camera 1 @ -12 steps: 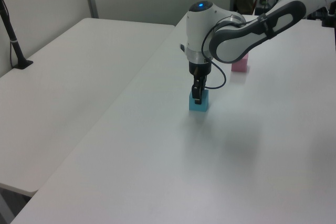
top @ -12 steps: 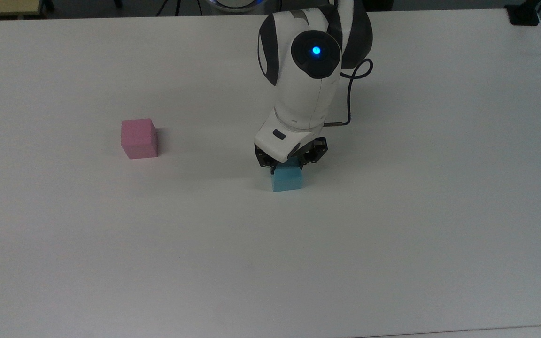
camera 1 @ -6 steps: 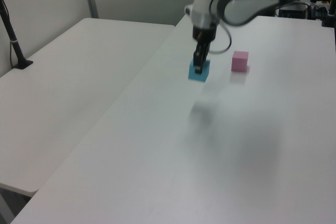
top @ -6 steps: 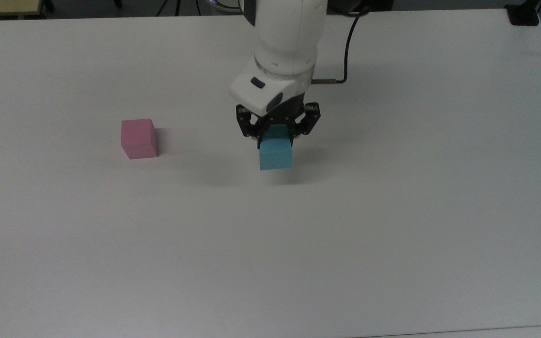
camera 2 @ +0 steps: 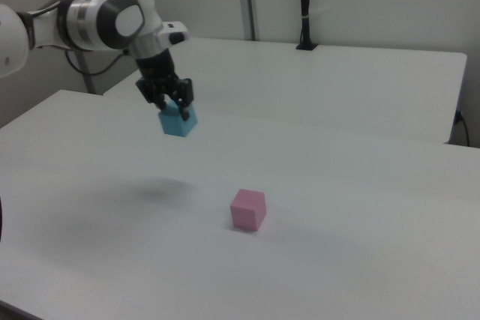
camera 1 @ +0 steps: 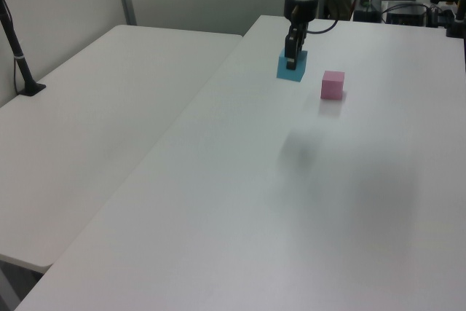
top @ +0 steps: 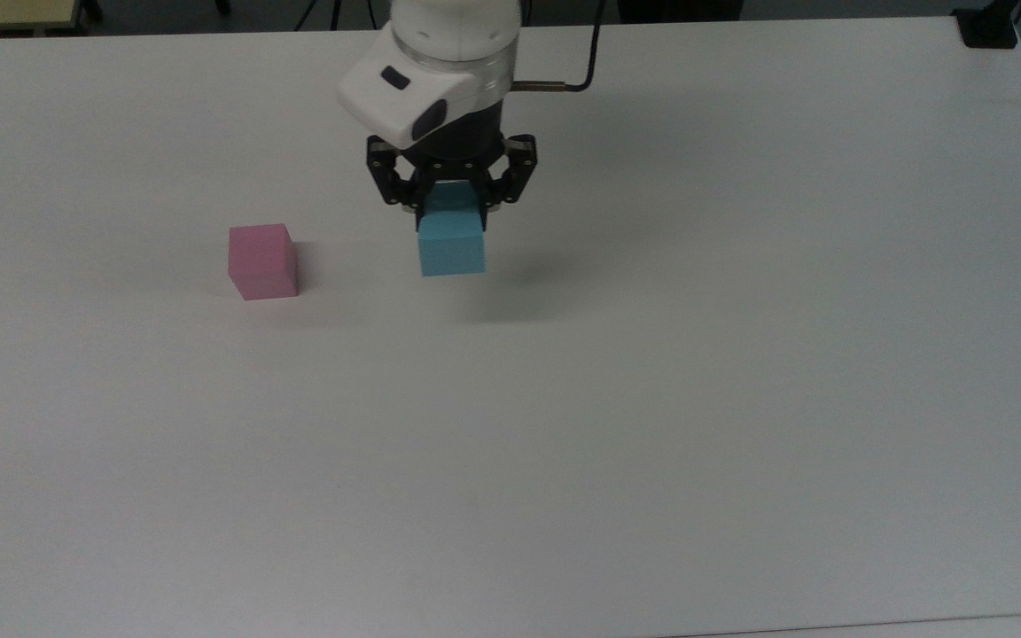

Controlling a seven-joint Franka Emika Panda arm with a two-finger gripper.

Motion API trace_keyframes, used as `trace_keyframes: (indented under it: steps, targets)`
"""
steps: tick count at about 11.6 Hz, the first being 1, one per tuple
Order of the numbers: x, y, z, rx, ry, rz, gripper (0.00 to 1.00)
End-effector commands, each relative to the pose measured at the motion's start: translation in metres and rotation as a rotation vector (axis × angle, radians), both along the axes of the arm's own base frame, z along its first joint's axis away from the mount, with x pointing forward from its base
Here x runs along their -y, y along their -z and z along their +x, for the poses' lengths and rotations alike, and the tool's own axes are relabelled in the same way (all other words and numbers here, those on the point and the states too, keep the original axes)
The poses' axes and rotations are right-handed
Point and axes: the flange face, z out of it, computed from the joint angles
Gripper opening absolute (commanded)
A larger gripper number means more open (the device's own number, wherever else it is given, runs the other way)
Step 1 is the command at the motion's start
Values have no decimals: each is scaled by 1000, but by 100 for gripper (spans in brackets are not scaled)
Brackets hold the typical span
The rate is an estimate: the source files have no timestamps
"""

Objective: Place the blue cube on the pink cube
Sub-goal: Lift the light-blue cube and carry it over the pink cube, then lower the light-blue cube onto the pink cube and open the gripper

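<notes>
My gripper [top: 451,208] is shut on the blue cube [top: 451,243] and holds it well above the white table [top: 652,399]; its shadow falls on the table to the top view's right. The pink cube [top: 262,260] rests on the table, to the top view's left of the held cube. In the right view the gripper [camera 2: 174,109] carries the blue cube [camera 2: 178,122] high above the table, up and to the right view's left of the pink cube [camera 2: 248,209]. In the left view the blue cube [camera 1: 292,66] hangs in the gripper [camera 1: 293,56] just left of the pink cube [camera 1: 333,84].
A second white table [camera 1: 95,129] adjoins on the left view's left, with a black post [camera 1: 18,56] standing on it. A black clamp [top: 987,27] sits at the table's far right corner in the top view. A cable [top: 564,80] trails from the wrist.
The gripper lifted the blue cube off the table and carried it to the top view's left and up, closer to the pink cube. The pink cube has not moved.
</notes>
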Motion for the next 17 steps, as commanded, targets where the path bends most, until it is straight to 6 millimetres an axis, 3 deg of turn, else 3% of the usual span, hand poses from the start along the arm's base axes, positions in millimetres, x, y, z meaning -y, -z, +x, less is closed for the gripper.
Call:
trace_keyframes:
  steps: [1,4,6,10,17]
  targets:
    - [82,-4,-8,-25,12,-40,32]
    - [150,2,-14,-44,14,-81,32]
    - [173,22,-21,-90,-12,-91,32]
    - [185,67,-32,-119,-65,-94,32]
    - [198,100,-35,-137,-57,-103,34]
